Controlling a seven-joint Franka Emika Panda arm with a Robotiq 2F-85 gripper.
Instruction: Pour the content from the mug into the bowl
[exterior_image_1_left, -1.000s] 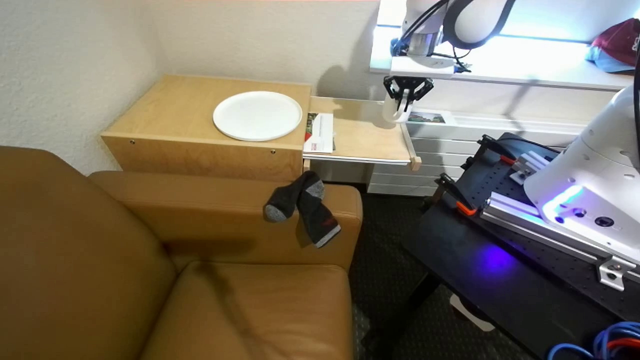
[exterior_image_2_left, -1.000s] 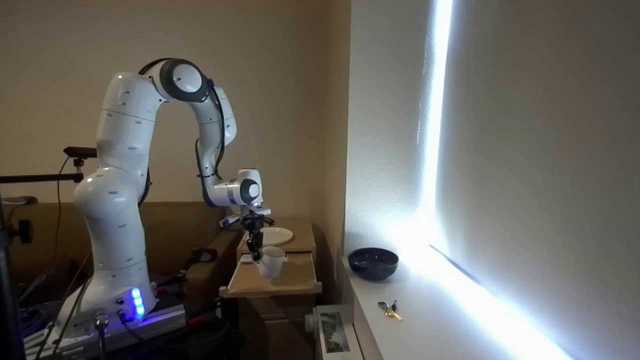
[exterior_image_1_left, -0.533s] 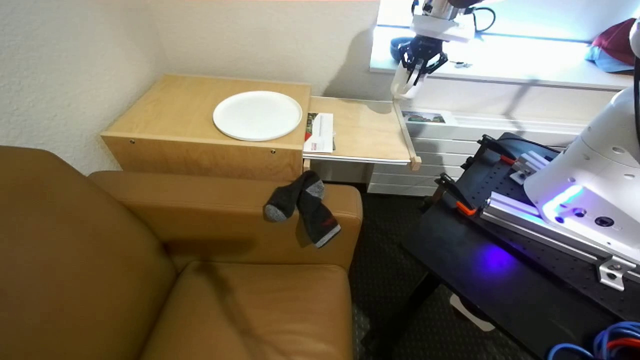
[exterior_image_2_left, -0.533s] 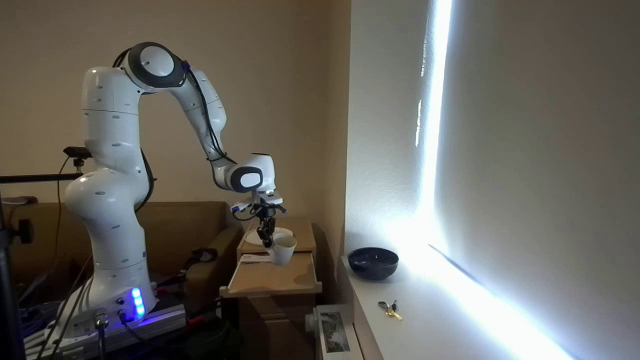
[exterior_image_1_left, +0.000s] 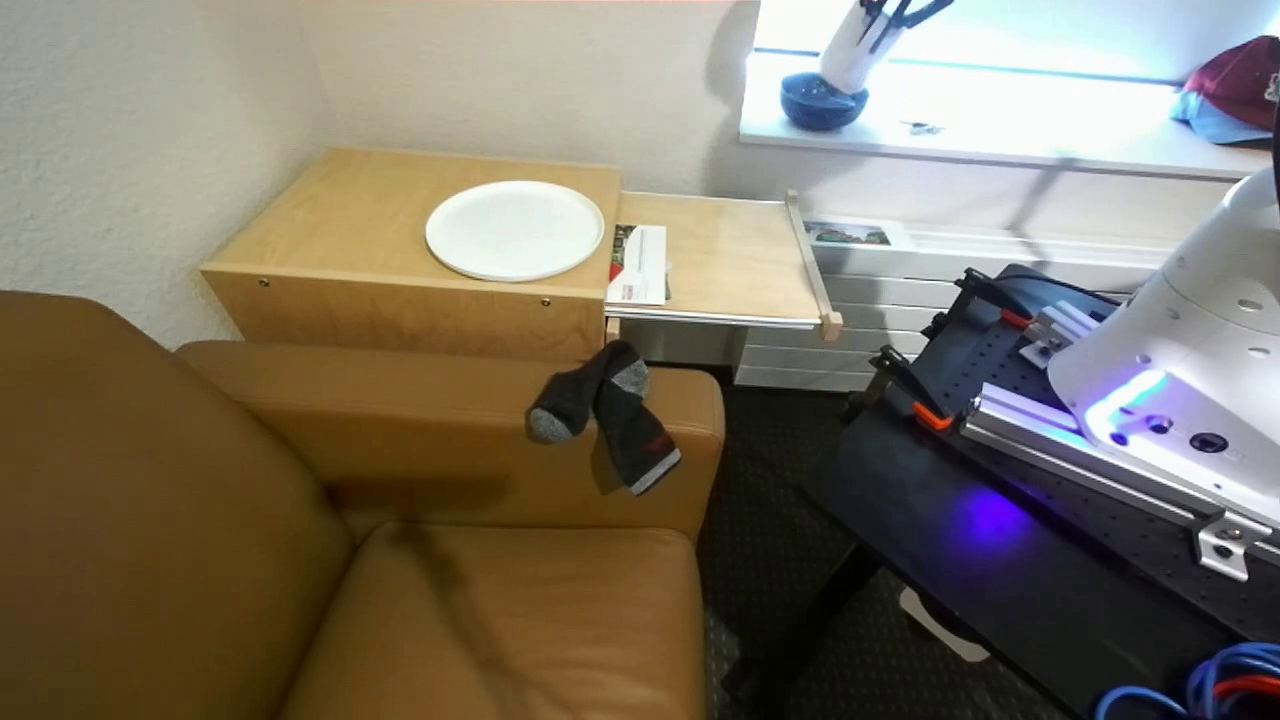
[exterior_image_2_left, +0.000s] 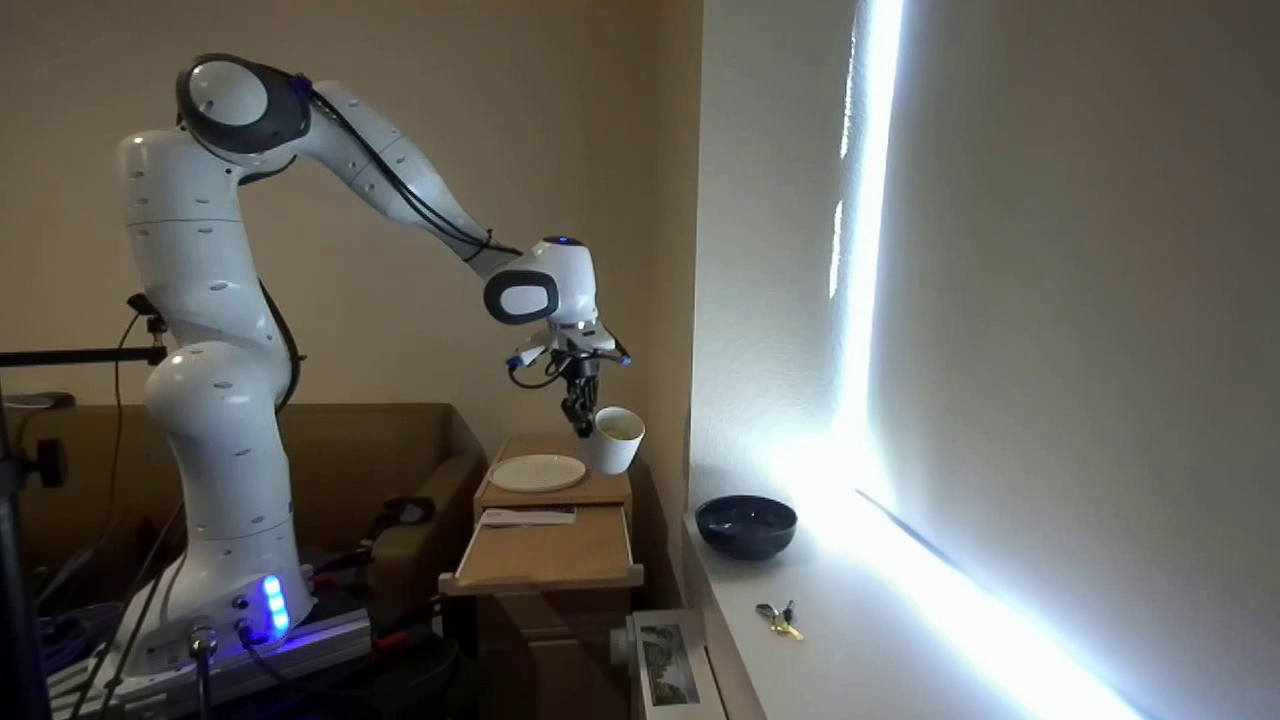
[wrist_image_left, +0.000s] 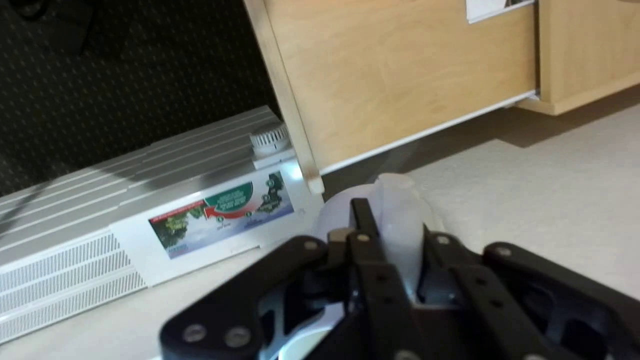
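Note:
The white mug (exterior_image_2_left: 616, 442) hangs in the air, slightly tilted, its opening upward and its inside yellowish. My gripper (exterior_image_2_left: 582, 418) is shut on its handle; the wrist view shows the handle between the fingers (wrist_image_left: 392, 220) and part of the mug's body (wrist_image_left: 335, 212) beside it. What the mug holds is not clear. The dark blue bowl (exterior_image_2_left: 745, 530) stands on the white window sill, to the right of and lower than the mug, apart from it. In an exterior view the mug (exterior_image_1_left: 850, 62) overlaps the bowl (exterior_image_1_left: 815, 105), and most of the gripper is cut off at the top.
A white plate (exterior_image_1_left: 515, 231) lies on the wooden cabinet (exterior_image_1_left: 370, 205). Papers (exterior_image_1_left: 640, 265) lie on the pulled-out shelf (exterior_image_1_left: 740, 260). Keys (exterior_image_2_left: 780, 620) lie on the sill (exterior_image_2_left: 850, 650) near the bowl. A wall corner and a radiator (exterior_image_1_left: 800, 350) adjoin the sill. A cap (exterior_image_1_left: 1235, 85) lies farther along.
My gripper has carried the mug upward, away from above the pulled-out shelf and toward the sill side. The mug is tilted a little more than before. The bowl has not moved.

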